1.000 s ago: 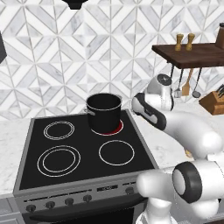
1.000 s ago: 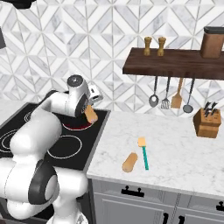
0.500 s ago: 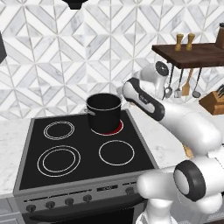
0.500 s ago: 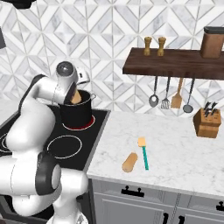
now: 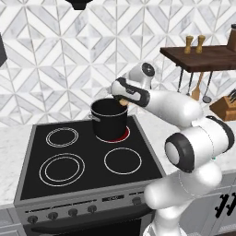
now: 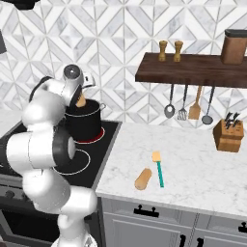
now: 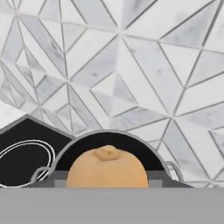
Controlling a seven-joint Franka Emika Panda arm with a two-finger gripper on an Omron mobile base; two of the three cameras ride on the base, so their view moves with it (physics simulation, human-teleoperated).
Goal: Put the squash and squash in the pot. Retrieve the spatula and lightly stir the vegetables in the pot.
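Note:
My gripper hangs just above the right rim of the black pot, shut on a tan squash. From the other side the squash shows right over the pot. The hand view has the squash in front of the pot's dark opening. A second squash lies on the marble counter, and the teal-handled spatula lies right beside it.
The pot stands on the back right burner, which glows red, of a black cooktop. The tiled wall is close behind it. A wooden shelf holds hanging ladles and a wooden spatula, and a knife block stands at the far right.
The arm has swung left from the counter's edge to above the pot, carrying the squash with it. The other squash and the spatula have stayed in place.

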